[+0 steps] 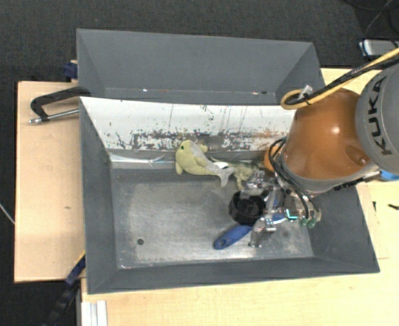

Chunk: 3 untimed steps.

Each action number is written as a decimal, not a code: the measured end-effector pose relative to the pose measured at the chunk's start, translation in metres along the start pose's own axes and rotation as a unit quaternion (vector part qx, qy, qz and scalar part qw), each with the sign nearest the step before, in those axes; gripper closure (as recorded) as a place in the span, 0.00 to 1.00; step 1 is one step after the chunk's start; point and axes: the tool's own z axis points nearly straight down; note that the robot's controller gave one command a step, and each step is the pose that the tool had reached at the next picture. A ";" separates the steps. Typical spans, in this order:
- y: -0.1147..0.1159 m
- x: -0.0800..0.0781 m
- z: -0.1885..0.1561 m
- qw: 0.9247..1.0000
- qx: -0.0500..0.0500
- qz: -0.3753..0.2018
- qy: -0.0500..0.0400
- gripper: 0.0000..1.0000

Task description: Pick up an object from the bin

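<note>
Reaching into the bin [98, 202] from its right edge, the arm, with an orange wrist cover [321, 141], carries the gripper [263, 227] low over the bin floor near the front right corner. Just beside the gripper, toward the bin's left edge, lies a black rounded object [244, 208], and a blue elongated object [230, 238] lies just in front of that one, its right end at the gripper's tip; contact with either cannot be confirmed. Whether the gripper is wide, narrow or closed on something cannot be told (its own mechanism hides the tip). Along the back edge of the floor a pale yellow soft toy [191, 160] lies on its side, well apart from the gripper, with a small yellowish piece [243, 175] just to its right, near the wrist cover
</note>
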 end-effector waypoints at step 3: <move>-0.039 -0.023 -0.077 0.988 0.003 -0.157 -0.011 1.00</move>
